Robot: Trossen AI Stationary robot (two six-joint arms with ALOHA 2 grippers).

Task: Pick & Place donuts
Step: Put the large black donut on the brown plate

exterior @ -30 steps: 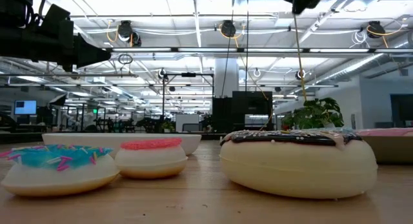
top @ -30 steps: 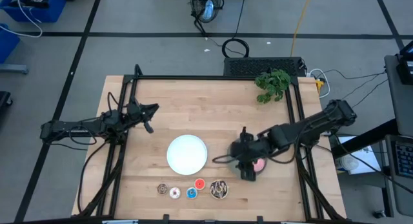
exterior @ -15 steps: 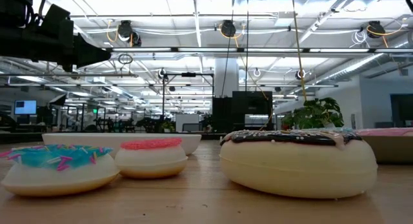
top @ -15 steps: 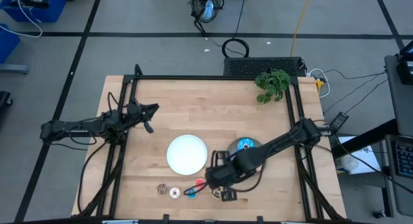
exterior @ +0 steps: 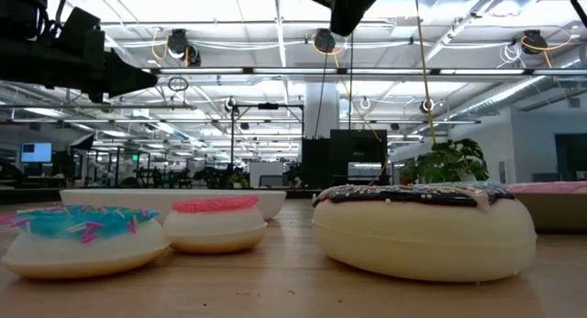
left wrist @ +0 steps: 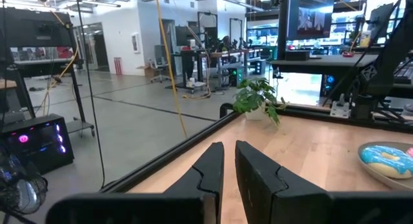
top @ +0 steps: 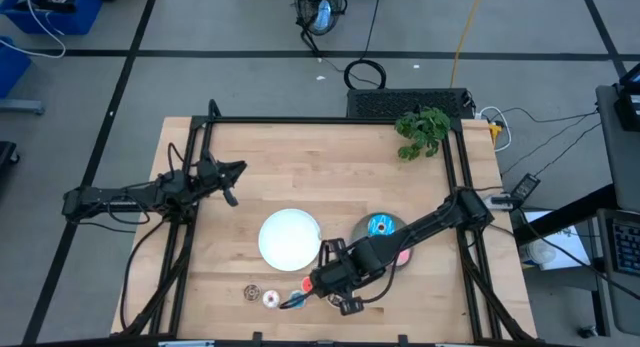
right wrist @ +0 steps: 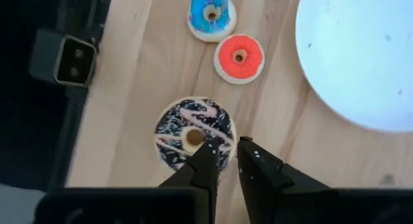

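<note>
1. Wooden desk [top: 330, 167] with a black frame, seen from above; small green plant [top: 422, 130] near its far right corner.
2. Right arm stretched across the desk toward the near edge; right hand [top: 325, 287] hovering well above the dark sprinkled donut [right wrist: 195, 134], fingers [right wrist: 205, 161] close together with only a thin gap, nothing between them.
3. Left arm resting at the left side of the desk; left hand [top: 232, 183] well apart from all donuts, fingers [left wrist: 211, 167] almost together, holding nothing.
4. White round plate [top: 290, 238] in the middle of the desk, nothing on it.
5. Grey round plate [top: 372, 234] just to the right of the white one, partly hidden under the right arm; larger blue donut [top: 380, 225] lying on it, pink donut [top: 402, 256] at its near right edge.
6. Small red donut [right wrist: 239, 57] and small blue donut [right wrist: 211, 15] lying on the desk, touching each other, near the dark one.
7. Tiny white donut [top: 271, 299] and tiny brown donut [top: 252, 292] farther left along the near edge, just beside each other.
</note>
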